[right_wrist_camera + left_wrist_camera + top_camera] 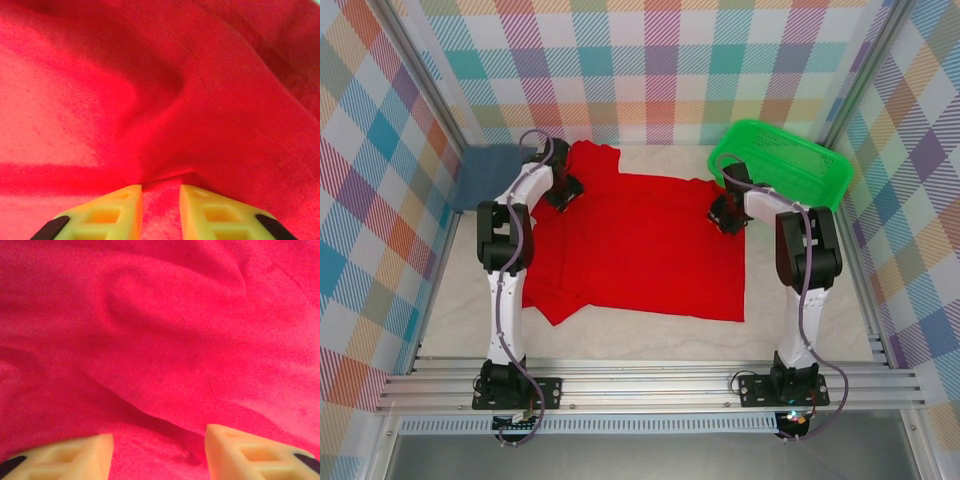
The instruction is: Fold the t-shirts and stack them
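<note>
**Both grippers down on the far edge of the red tee**

The left gripper point(563, 192) point(159, 440) sits low over the far left part of the bright red cloth t-shirt point(640, 250) point(165, 340). Its cream fingers stand well apart, with rumpled red cloth beneath and between them and nothing pinched.

The right gripper point(725, 215) point(161, 192) is at the far right corner of the same shirt. Its yellow fingers are nearly together, not yet closed on the red cloth point(160, 125), and creases run up and outward from there.

The red shirt lies spread across the middle of the pale table point(650, 335), mostly flat, with a rumpled sleeve at its near left corner.

A slate-blue cloth t-shirt point(488, 175) lies folded in the far left corner, just beside the left arm. A green plastic mesh basket point(820, 165) stands in the far right corner, just beyond the right gripper.
</note>
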